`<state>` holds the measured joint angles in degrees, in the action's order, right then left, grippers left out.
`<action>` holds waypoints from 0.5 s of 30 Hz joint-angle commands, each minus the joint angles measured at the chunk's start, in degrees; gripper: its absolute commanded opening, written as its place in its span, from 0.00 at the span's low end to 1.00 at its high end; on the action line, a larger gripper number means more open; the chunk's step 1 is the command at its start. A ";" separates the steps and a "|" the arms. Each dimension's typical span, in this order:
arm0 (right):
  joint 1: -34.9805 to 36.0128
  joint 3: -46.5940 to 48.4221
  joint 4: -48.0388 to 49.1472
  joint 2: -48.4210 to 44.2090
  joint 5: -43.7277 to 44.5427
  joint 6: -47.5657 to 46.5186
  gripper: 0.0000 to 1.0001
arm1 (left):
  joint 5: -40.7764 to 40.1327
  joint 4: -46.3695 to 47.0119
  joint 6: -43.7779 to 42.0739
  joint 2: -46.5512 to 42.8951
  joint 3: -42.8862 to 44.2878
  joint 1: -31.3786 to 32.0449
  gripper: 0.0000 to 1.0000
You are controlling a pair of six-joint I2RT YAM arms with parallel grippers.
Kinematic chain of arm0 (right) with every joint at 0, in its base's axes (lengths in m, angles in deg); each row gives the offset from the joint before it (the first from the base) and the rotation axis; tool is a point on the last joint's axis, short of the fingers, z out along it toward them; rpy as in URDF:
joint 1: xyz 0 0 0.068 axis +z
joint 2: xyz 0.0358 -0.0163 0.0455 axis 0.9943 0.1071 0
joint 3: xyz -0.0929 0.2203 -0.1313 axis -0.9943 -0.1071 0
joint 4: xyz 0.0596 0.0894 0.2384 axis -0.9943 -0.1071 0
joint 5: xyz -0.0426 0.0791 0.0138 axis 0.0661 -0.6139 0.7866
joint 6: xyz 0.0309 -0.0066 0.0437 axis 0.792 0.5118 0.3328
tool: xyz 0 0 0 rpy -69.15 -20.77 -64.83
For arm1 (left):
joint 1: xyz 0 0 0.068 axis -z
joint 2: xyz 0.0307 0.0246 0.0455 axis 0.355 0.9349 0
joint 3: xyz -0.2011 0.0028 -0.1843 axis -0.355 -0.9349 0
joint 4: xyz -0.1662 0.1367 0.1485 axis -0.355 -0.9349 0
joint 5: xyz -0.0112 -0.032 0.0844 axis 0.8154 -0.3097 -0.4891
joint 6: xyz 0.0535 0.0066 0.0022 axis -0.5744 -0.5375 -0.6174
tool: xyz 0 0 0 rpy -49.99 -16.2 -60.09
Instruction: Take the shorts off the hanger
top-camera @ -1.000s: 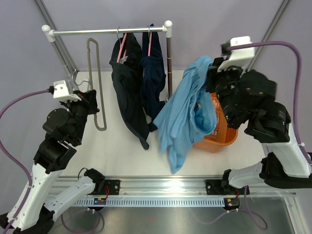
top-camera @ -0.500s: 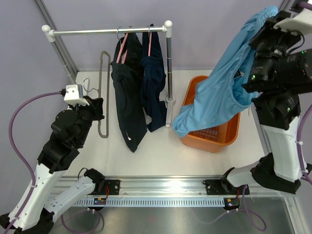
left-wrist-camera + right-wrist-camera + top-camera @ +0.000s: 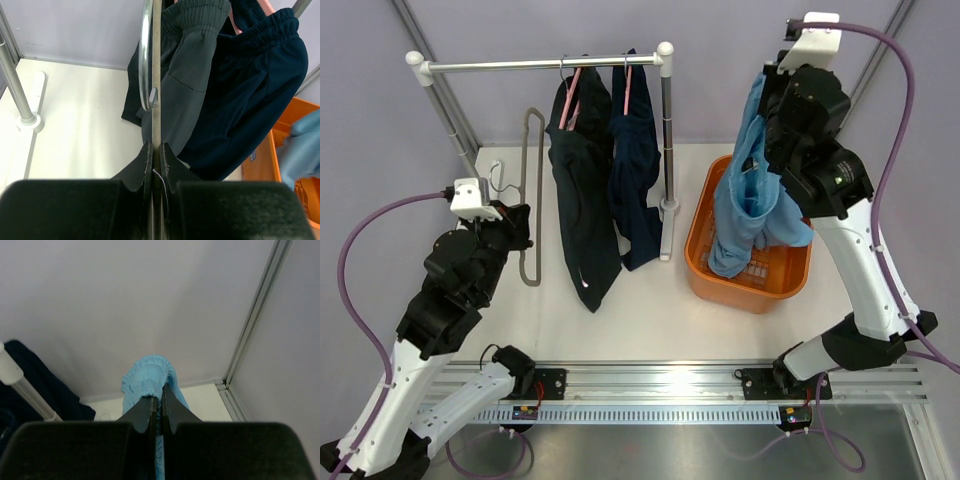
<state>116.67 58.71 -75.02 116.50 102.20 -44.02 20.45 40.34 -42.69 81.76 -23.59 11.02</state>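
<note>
My right gripper (image 3: 761, 92) is shut on the waistband of the light blue shorts (image 3: 748, 205). It holds them high over the orange basket (image 3: 704, 272), and their lower part hangs down into it. In the right wrist view the fingers (image 3: 161, 401) pinch the blue waistband (image 3: 147, 376). My left gripper (image 3: 519, 230) is shut on a bare grey hanger (image 3: 528, 160), seen edge-on in the left wrist view (image 3: 156, 100). The black/charcoal shorts (image 3: 575, 200) and the dark navy shorts (image 3: 636, 165) hang on pink hangers from the rail (image 3: 500, 66).
The rack's right post (image 3: 666, 130) stands on a foot between the navy shorts and the basket. The left post (image 3: 445, 110) slants at the back left. The left wrist view shows the charcoal shorts (image 3: 187, 85), navy shorts (image 3: 255, 100) and the basket's rim (image 3: 287, 127).
My right arm swung the light blue shorts up and to the right, then brought them over the basket so that they hang into it. My left arm shifted slightly with the grey hanger.
</note>
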 commanded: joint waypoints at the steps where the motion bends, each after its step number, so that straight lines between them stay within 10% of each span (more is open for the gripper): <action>1: -0.56 -5.29 1.33 -5.63 -2.46 5.10 0.00 | -2.22 2.39 -0.19 -1.17 0.12 0.09 0.00; 12: -4.87 -30.17 -4.81 -14.25 -2.19 18.36 0.12 | -5.92 -0.25 -0.89 1.37 5.56 0.09 0.00; 15: -4.96 -35.88 -6.49 -16.88 -4.20 21.62 0.35 | -5.13 -4.45 -2.20 4.61 10.11 0.00 0.00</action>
<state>112.15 26.03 -81.27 102.79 99.75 -27.83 16.23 37.10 -43.10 83.62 -19.46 11.02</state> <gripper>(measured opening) 0.291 0.067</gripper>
